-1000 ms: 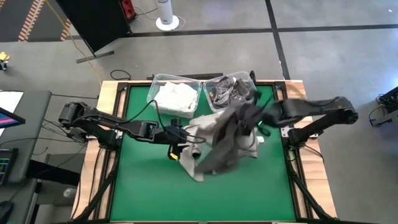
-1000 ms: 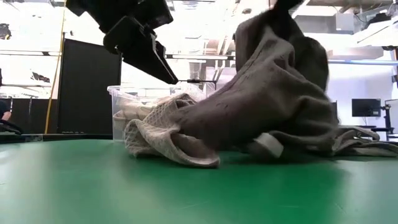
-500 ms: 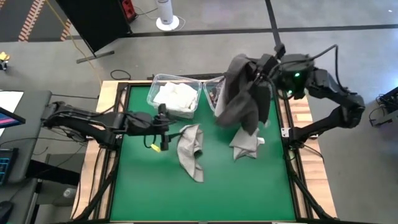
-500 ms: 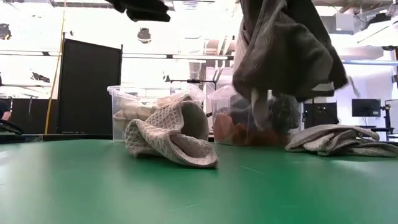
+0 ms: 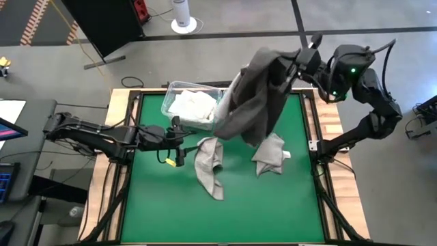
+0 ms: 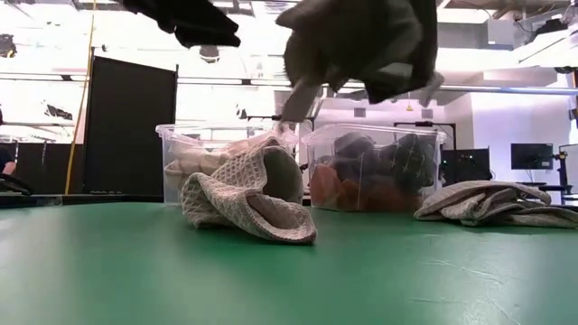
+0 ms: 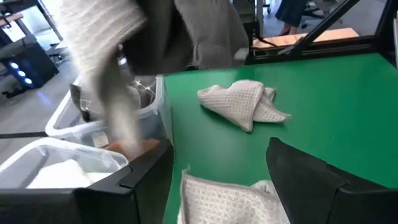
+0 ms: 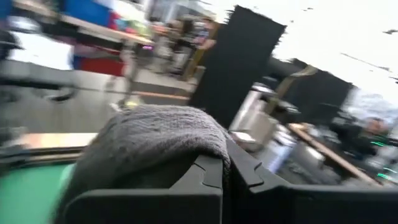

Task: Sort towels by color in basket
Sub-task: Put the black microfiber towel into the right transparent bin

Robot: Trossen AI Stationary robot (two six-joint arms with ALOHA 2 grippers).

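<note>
Right tool [image 5: 298, 68] pinches the dark towel [image 5: 256, 96] high over the bins [image 5: 179, 87]; its hanging tail may miss the dark bin.

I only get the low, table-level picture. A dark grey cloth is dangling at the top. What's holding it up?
Observer: The right gripper, shut on that dark grey terry towel, holds it high over the table's far side.
Operator: And the black shape at the top left?
Observer: That's the left arm. The left gripper is open and empty, beside the light grey waffle-weave towel.
Operator: What's in the left-hand box?
Observer: From above, the clear plastic bin holds folded white towels.
</note>
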